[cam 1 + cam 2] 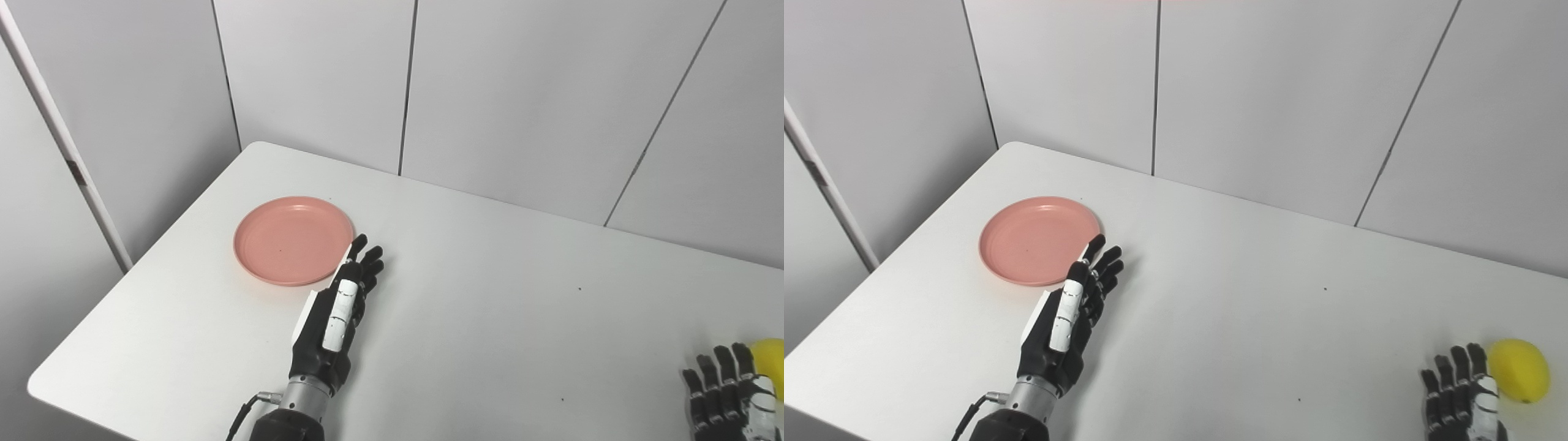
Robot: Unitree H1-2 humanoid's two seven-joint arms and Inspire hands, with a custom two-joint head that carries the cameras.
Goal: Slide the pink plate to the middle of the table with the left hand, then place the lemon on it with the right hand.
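The pink plate [293, 239] lies flat on the white table [465, 294], toward its far left part. My left hand [340, 311] is open, on edge with fingers stretched, just right of the plate's near right rim; its fingertips [367, 251] are close to the rim, and contact is unclear. The yellow lemon [1518, 370] lies at the near right of the table. My right hand [1461, 392] is open and empty at the bottom right, just left of the lemon, fingers pointing away from me.
Grey wall panels [490, 92] stand close behind the table's far edge. A white post [61, 141] leans at the left beyond the table. The table's left edge runs near the plate.
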